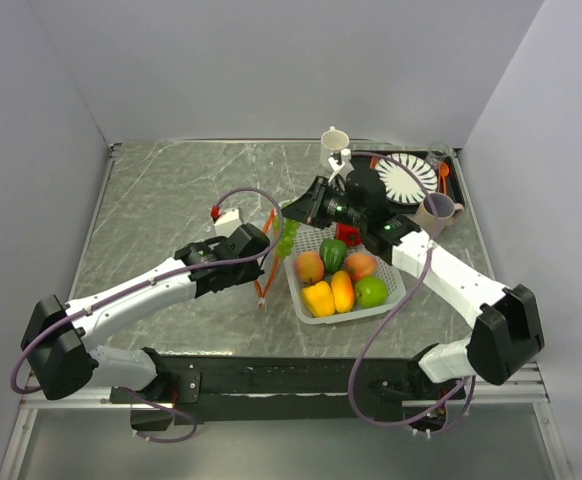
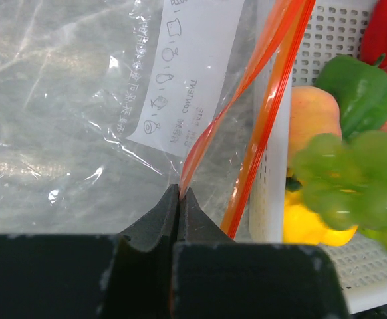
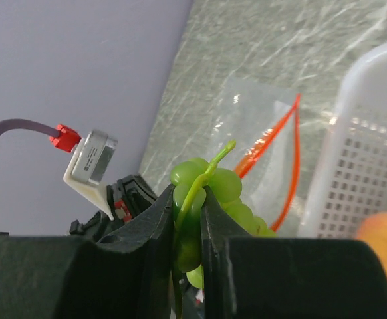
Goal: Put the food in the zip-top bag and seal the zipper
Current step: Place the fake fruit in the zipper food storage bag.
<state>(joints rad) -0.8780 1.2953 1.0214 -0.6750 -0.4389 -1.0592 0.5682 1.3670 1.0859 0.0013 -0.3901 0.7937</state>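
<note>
The clear zip-top bag lies left of the white basket. My left gripper is shut on one lip of its orange-red zipper, and the mouth gapes. My right gripper is shut on a bunch of green grapes, hanging over the bag's mouth beside the basket. In the basket lie more food: yellow pepper, orange piece, green apple, peach, green pepper, red piece.
A white mug, a striped plate on a dark tray and a purple cup stand at the back right. The basket's wall stands right beside the bag. Grey walls close three sides.
</note>
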